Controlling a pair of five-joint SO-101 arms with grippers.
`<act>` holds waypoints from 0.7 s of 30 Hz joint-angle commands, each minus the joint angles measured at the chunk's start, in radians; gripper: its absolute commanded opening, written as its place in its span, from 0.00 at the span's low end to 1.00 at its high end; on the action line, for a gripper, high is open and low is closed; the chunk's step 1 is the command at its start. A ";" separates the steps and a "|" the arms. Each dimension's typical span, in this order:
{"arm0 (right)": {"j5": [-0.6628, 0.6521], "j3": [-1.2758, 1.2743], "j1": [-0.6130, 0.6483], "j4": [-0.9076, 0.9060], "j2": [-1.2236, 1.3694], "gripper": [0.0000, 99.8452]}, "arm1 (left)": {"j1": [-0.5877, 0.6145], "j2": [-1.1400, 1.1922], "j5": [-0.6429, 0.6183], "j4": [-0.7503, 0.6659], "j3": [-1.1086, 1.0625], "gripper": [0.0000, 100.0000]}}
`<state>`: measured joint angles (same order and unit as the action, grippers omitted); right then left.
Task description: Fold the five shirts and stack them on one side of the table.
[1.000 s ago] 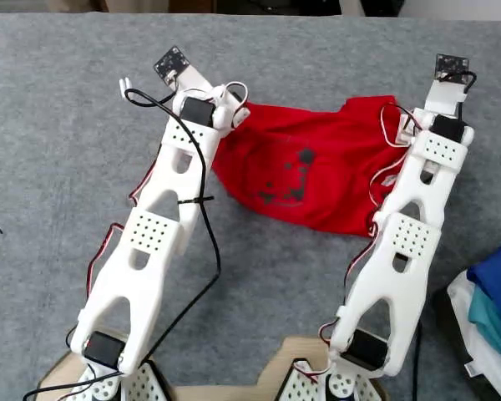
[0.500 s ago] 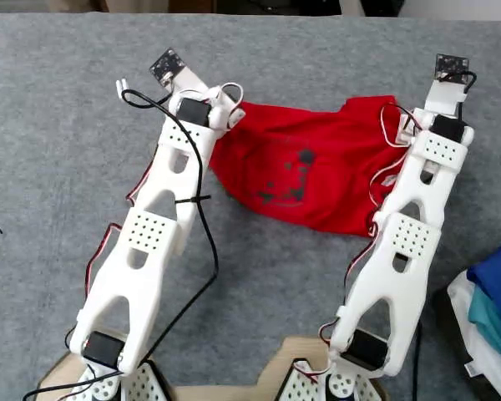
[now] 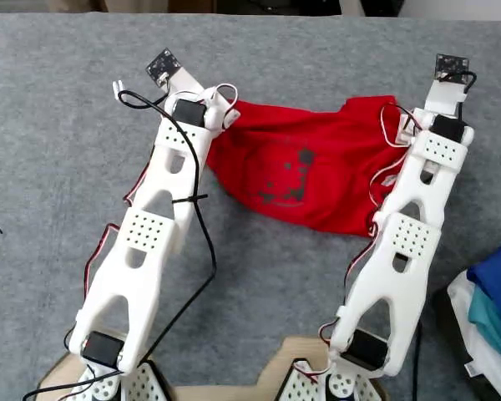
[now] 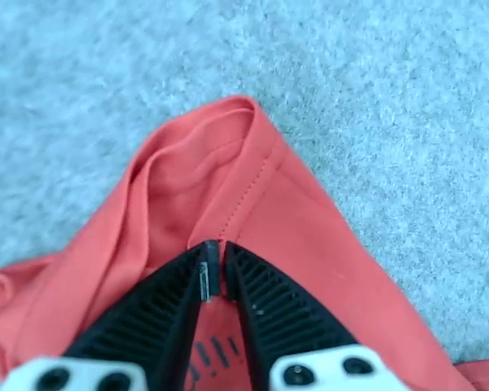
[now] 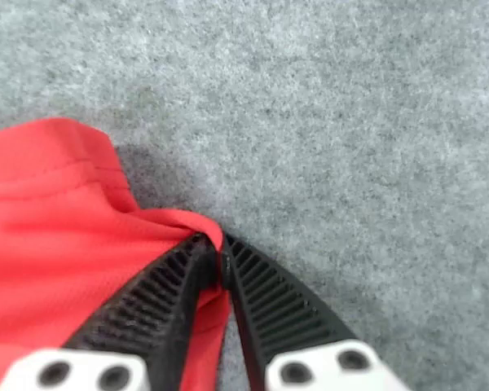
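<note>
A red shirt [image 3: 305, 167] with a dark print lies crumpled on the grey felt table, stretched between the two arms. My left gripper [image 4: 216, 273] is shut on a fold of the red shirt [image 4: 253, 195] at its left end. At the shirt's right end my right gripper [image 5: 216, 252] is pinched shut on the hem of the red shirt [image 5: 57, 220]. From above, the left arm [image 3: 163, 200] meets the cloth at the upper left and the right arm [image 3: 417, 200] at the upper right.
A stack of folded shirts [image 3: 494, 309], blue and teal over white, sits at the table's right edge near the right arm's base. A black cable [image 3: 202, 242] hangs along the left arm. Bare grey felt [image 3: 50, 150] lies to the left and beyond the shirt.
The left arm has moved slightly left and shut its gripper on the red shirt. The right arm has kept still.
</note>
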<state>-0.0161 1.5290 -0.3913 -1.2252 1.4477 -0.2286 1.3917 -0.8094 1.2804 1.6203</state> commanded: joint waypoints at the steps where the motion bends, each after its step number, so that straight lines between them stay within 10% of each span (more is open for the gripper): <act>1: 0.006 0.051 -0.015 -0.002 -0.002 0.01 | 0.006 -0.027 0.009 -0.020 0.054 0.02; 21: 0.005 0.065 -0.015 -0.054 -0.010 0.04 | 0.018 -0.231 0.011 0.107 0.052 0.02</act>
<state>-0.0161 1.5305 -0.3913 -1.2543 1.4477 -0.2209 1.2490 -0.8094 1.3694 1.6203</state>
